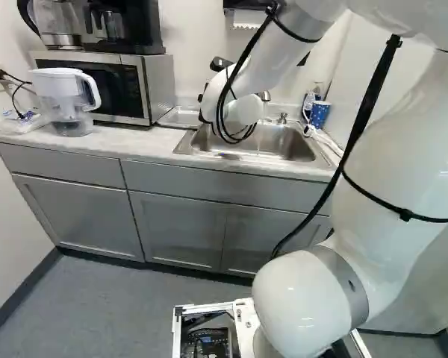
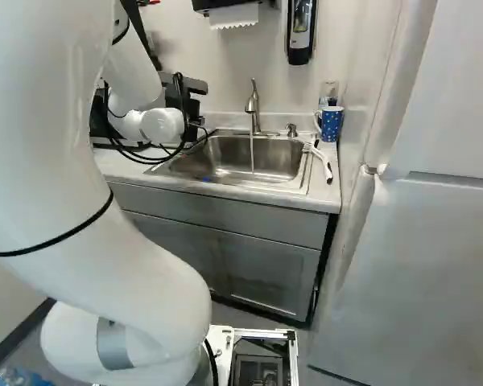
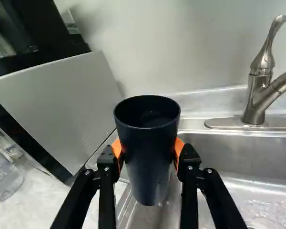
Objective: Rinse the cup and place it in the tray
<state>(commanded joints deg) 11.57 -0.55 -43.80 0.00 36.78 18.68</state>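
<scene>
The black two-fingered gripper holds the tall, dark tapered cup between its orange pads, over the edge of the steel sink; the cup's contents are unclear; water runs from the brushed-metal faucet.

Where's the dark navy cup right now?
In the wrist view, the dark navy cup is held between the gripper's two orange pads, over the metal sink's edge, near the grey microwave.
</scene>
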